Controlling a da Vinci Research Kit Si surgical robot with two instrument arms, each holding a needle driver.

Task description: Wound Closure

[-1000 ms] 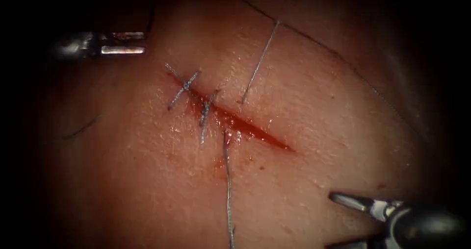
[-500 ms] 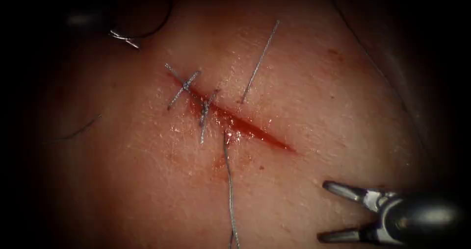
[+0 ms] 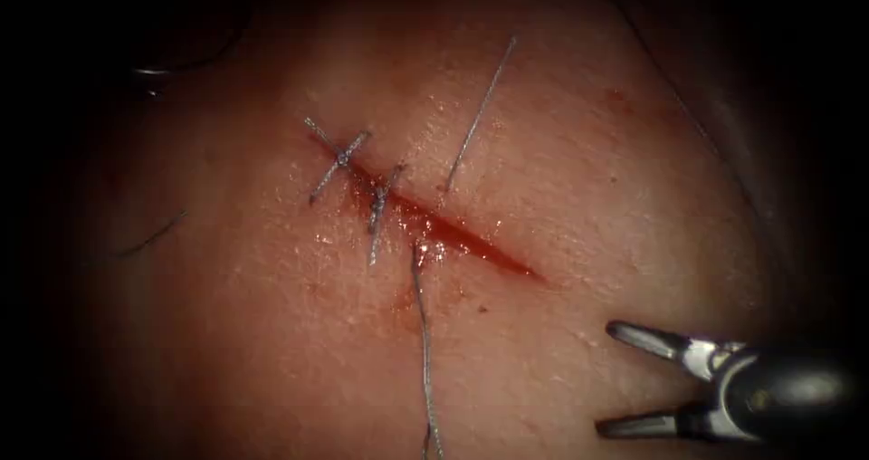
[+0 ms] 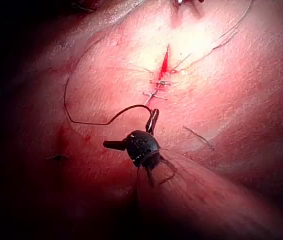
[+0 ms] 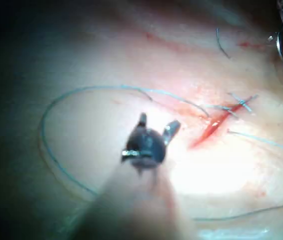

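The red cut (image 3: 453, 234) in the pale pork tissue (image 3: 561, 152), still open right of two knotted stitches (image 3: 342, 158), lies unattended as the left tool (image 4: 130, 128) has drawn back to the tissue's far-left edge, fingers apart beside the dark thread (image 4: 81, 122), while the right tool (image 3: 606, 378) waits empty and spread; the needle cannot be made out.

cut (image 3: 434, 229) red, half closed; thread (image 3: 424, 333) crossing it

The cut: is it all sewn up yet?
Not yet. Two tied stitches close the left end of the cut. A third thread crosses it, loose. The right tool is open, holding nothing; dark thread curves past the left tool, hold unclear. The cut's right part gapes.
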